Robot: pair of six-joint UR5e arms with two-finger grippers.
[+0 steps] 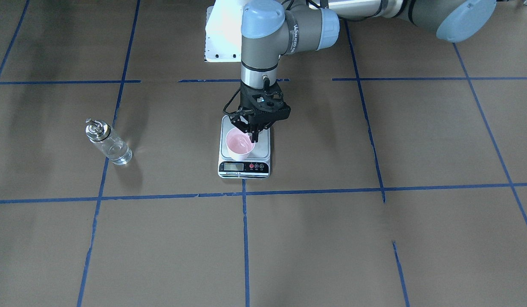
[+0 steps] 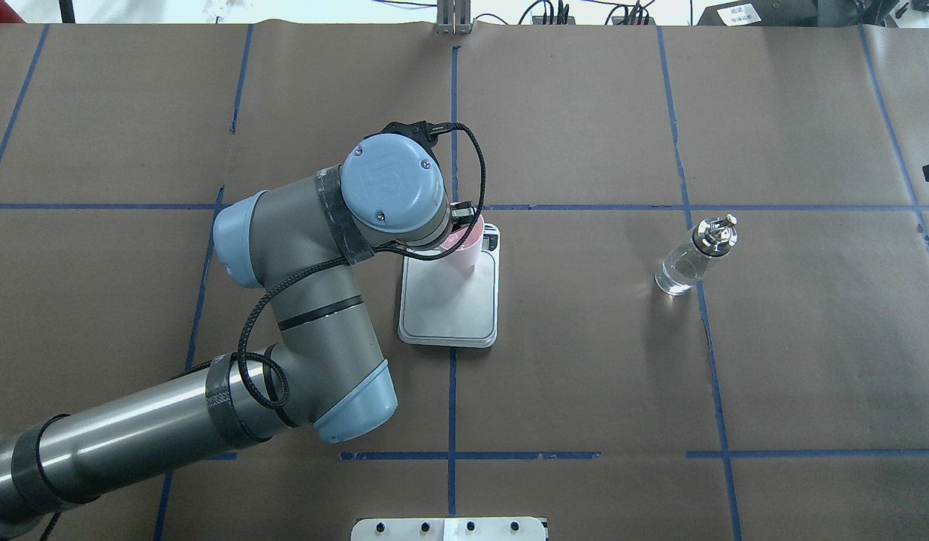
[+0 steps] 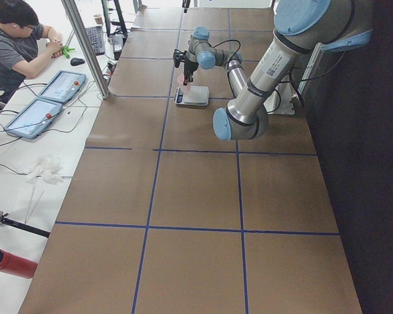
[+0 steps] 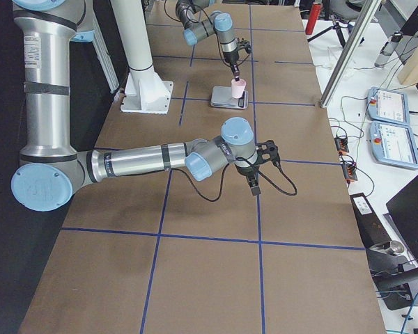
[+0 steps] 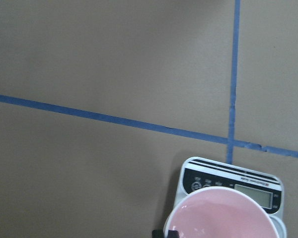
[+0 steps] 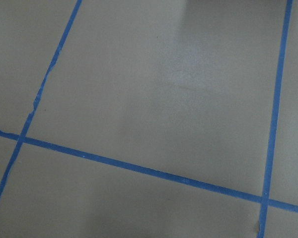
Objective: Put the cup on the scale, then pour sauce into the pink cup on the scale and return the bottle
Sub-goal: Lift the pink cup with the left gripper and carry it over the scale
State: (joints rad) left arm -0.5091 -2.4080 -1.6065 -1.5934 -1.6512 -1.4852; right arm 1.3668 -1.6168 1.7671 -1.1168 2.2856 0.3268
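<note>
Table: brown paper with a blue tape grid; it carries everything. Left arm enters at lower left of the overhead view and bends up to mid-frame, wrist pointing straight down over the scale. Right arm lies low across the middle of the right-side view, well apart from the task's things. The state of the right jaws cannot be told, as only that side view shows them and the right wrist view has just paper and tape. Scale: centre of the front view, flat, display strip toward the lower edge of the frame. Bottle: upright at mid-left of the front view, well apart from the scale, silver cap on, untouched; the sauce inside it is barely visible. Cup: upright and open-mouthed over the display end of the platform. Whether its base touches the steel I cannot tell. Left jaws: clenched on the cup's rim at its right side in the front view, one finger inside the wall. Judgement: step one, placing the cup on the scale, is in hand and nearly complete; pouring is not begun. The next move calls for seating the cup, releasing the rim and lifting straight up so the light cup neither tips nor drags. The bottle then falls to the right arm.
</note>
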